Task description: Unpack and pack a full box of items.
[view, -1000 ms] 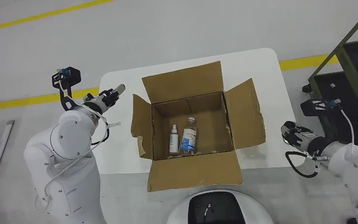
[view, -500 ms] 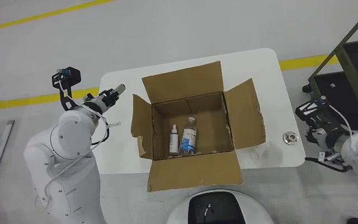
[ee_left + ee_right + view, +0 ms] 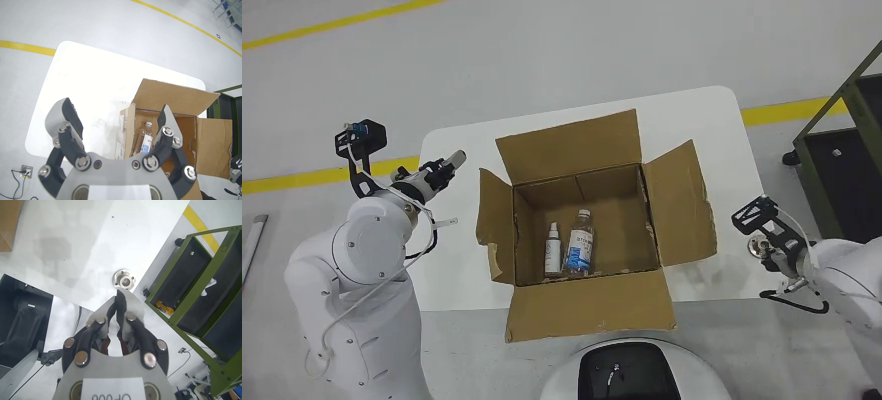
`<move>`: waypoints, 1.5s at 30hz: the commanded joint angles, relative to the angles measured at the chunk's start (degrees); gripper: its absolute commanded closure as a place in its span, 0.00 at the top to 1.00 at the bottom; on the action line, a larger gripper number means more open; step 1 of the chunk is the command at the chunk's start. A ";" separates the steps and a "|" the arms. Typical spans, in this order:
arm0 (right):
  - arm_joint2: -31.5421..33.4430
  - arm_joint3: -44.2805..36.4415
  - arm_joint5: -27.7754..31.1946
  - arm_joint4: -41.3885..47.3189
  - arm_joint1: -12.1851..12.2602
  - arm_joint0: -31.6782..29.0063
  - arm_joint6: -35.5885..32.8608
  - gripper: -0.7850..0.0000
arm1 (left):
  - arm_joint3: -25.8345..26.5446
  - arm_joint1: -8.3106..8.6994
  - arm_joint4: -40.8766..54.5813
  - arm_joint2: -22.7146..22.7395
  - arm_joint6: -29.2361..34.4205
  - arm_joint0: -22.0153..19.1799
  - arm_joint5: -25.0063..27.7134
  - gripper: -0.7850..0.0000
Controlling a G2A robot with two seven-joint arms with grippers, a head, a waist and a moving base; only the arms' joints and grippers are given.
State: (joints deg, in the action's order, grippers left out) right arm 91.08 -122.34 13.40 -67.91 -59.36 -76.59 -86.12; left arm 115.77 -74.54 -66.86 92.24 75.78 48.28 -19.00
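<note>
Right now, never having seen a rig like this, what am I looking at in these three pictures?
A two-armed robot at a white table. One camera looks down from above; the other two sit on its wrists. On the table stands an open cardboard box holding a water bottle and a small spray bottle. The left fingers are open and empty, beside the box. The right fingers are shut, holding nothing, by a round metal part near the table's edge.
</note>
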 commanded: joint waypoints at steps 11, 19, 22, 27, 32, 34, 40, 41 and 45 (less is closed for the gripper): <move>1.03 4.62 -1.98 1.86 -0.02 -0.11 6.36 1.00 | 0.00 0.00 0.00 0.00 0.00 0.00 0.00 1.00; 1.00 13.10 -0.67 3.99 0.31 4.64 4.98 0.29 | 0.00 0.00 0.00 0.00 0.00 0.00 0.00 1.00; 0.09 15.69 -0.43 4.52 0.39 6.57 3.66 0.45 | 0.00 0.00 0.00 0.00 0.00 0.00 0.00 1.00; -1.47 17.65 -0.56 4.42 0.46 7.78 3.64 0.47 | 0.00 0.00 0.00 0.00 0.00 0.00 0.00 1.00; -2.55 18.19 -0.90 3.76 0.57 7.70 3.74 0.44 | 0.00 0.00 0.00 0.00 0.00 0.00 0.00 1.00; -2.91 18.50 -1.12 3.55 0.60 7.73 4.02 0.44 | 0.00 0.00 0.00 0.00 0.00 0.00 0.00 1.00; -3.38 19.82 -1.58 2.99 0.73 8.19 4.93 0.44 | 0.00 0.00 0.00 0.00 0.00 0.00 0.00 1.00; -3.49 20.07 -1.64 2.91 0.75 8.29 5.04 0.44 | 0.00 0.00 0.00 0.00 0.00 0.00 0.00 1.00; -4.15 21.38 -1.92 2.56 0.78 8.71 5.85 0.44 | 0.00 0.00 0.00 0.00 0.00 0.00 0.00 1.00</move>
State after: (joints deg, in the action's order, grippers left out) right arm 87.06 -101.28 11.56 -65.32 -58.58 -67.94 -80.47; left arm 115.77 -74.54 -66.86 92.24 75.78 48.28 -19.00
